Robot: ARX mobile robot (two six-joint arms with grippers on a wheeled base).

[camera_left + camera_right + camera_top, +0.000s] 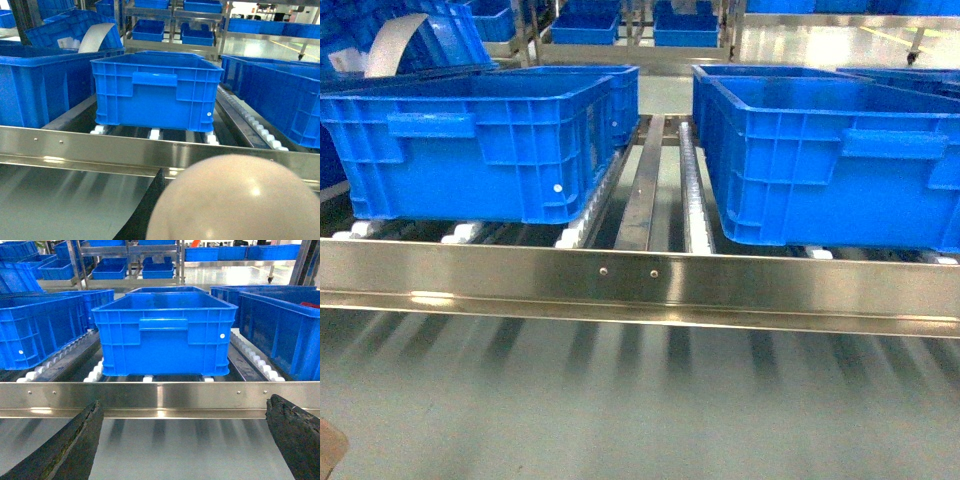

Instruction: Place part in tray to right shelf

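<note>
Right wrist view shows the right gripper (182, 440) spread wide and empty at lower frame before the right shelf (160, 399), left gripper nearly closed, likely holding an object; the part, unseen, likely light, rigid, grippable at its handle.

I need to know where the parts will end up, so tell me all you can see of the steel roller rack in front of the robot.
The right shelf is shiny stainless steel: a long front rail with two small screws at its middle, running across the head view. Behind it, lanes of white rollers and a flat steel divider run back. Large blue crates stand on the rollers on both sides, with an open lane between them.
</note>
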